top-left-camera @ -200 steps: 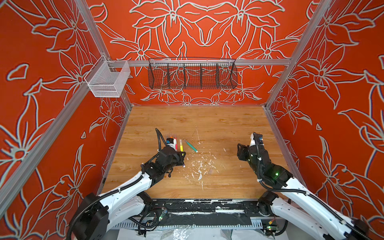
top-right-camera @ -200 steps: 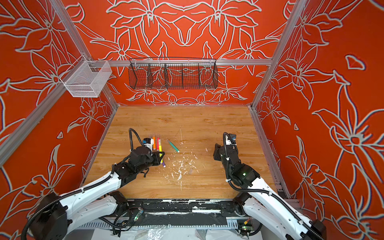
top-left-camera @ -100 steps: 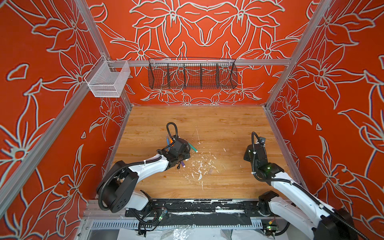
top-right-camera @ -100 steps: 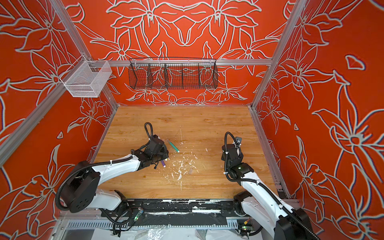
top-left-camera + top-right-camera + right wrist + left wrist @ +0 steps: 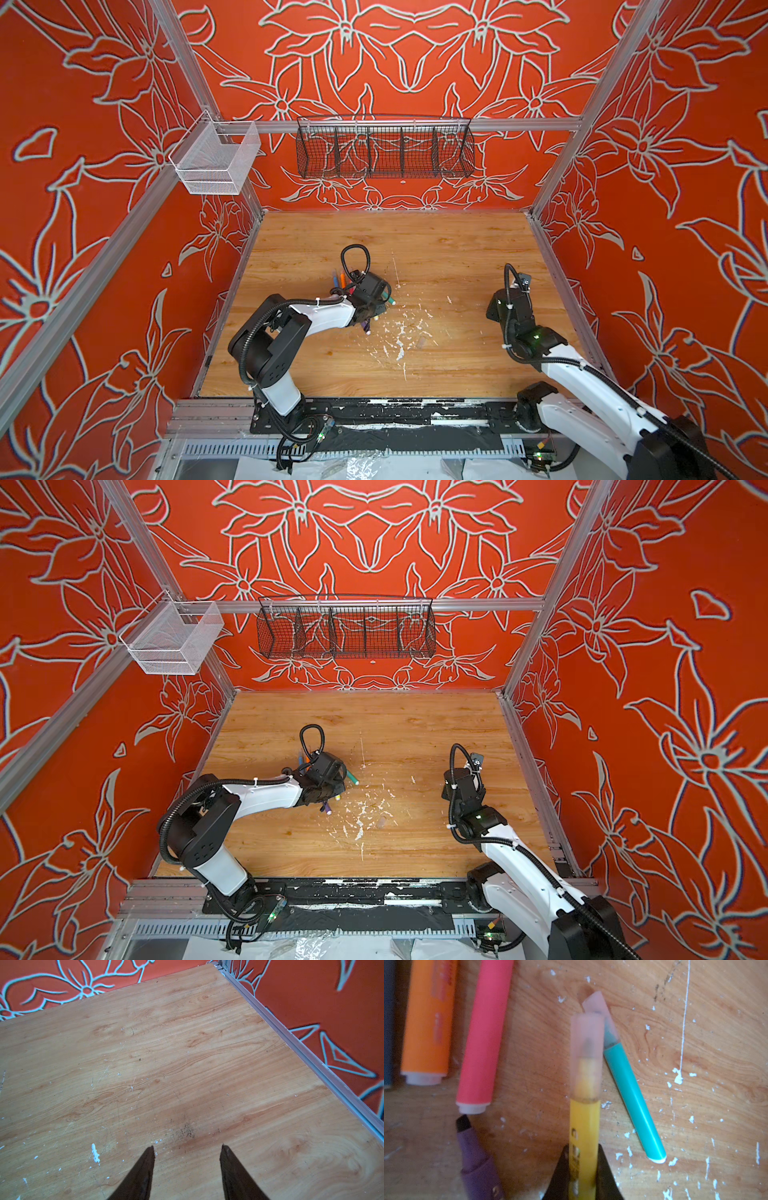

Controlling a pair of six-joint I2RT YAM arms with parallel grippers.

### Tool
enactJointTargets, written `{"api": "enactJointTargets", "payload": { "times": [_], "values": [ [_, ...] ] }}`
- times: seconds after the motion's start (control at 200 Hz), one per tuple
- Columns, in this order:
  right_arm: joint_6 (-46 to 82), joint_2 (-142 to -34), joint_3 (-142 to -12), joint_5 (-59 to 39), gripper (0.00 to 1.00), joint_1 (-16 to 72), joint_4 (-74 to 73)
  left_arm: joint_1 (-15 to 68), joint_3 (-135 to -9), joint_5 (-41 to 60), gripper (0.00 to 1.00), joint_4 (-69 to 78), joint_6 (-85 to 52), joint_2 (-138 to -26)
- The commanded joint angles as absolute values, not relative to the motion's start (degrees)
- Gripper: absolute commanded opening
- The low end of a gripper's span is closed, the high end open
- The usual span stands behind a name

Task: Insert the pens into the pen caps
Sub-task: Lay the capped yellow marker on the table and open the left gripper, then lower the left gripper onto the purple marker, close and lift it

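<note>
Nearest the front edge, the counter (image 5: 332, 374) is a broad strip of open wood between the two arm bases. The right hand (image 5: 188, 1146) hangs open and empty over it, its fingers (image 5: 141, 1174) well apart. The side rail (image 5: 311, 1059) runs near its outer side, and the room toward the middle is open. Among the white flecks (image 5: 399, 332) a pale shape (image 5: 420, 341) may be a cap, but it is too faint to tell.

Further in, the left hand (image 5: 583, 1146) is closed on the yellow pen (image 5: 584, 1126), with a finger against each side of the barrel. The yellow pen's cap (image 5: 586, 1053) covers its tip. The green pen (image 5: 633, 1101) lies just beside it, and the green pen's cap (image 5: 602, 1016) passes behind the yellow one. The purple pen (image 5: 475, 1159) shows a bare dark tip close to the end plug of the pink pen (image 5: 483, 1032).

The pink pen, the orange pen (image 5: 428, 1022) and the blue pen (image 5: 387, 1022) are cut off by the frame, so their tips are out of view. In both top views the wrist hides the left hand.

Beyond, the counter lies open up to the back wall, where a wire basket (image 5: 384, 147) and a mesh basket (image 5: 216, 160) hang.
</note>
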State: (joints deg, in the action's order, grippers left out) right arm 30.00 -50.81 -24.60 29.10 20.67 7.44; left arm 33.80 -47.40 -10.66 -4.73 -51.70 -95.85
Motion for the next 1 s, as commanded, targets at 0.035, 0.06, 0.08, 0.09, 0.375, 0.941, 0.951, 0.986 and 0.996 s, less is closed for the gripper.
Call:
{"api": "enactJointTargets", "payload": {
  "times": [0.035,0.06,0.08,0.09,0.375,0.941,0.951,0.986,0.996],
  "values": [
    [29.4,-50.2,-24.1,28.3,0.53,20.3,6.6,34.0,-47.8,-12.5,0.38,-7.5,-51.0,-94.3],
    [29.4,-50.3,-24.1,28.2,0.53,20.3,6.7,34.2,-47.9,-12.9,0.41,-8.2,-50.6,-93.5],
    [29.3,-50.3,-24.1,28.1,0.53,20.3,6.7,34.3,-47.9,-13.5,0.42,-9.1,-50.5,-92.7],
    [29.3,-50.3,-24.1,28.1,0.53,20.3,6.7,34.5,-47.9,-13.8,0.43,-9.5,-50.4,-92.3],
    [29.2,-51.0,-24.2,27.7,0.53,20.3,6.6,45.3,-47.3,-32.5,0.46,-28.5,-58.1,-80.2],
    [28.9,-51.5,-24.5,27.0,0.53,20.3,6.4,48.6,-40.7,-30.6,0.46,-24.5,-63.9,-83.2],
    [28.9,-51.6,-24.5,27.0,0.53,20.3,6.5,48.6,-40.8,-30.6,0.46,-24.5,-63.9,-83.5],
    [28.9,-51.6,-24.5,26.9,0.53,20.3,6.4,48.6,-41.4,-30.6,0.46,-24.6,-63.7,-84.4],
    [28.9,-51.6,-24.6,26.9,0.53,20.3,6.4,48.6,-41.6,-30.7,0.46,-24.6,-63.8,-84.7]
  ]
}}
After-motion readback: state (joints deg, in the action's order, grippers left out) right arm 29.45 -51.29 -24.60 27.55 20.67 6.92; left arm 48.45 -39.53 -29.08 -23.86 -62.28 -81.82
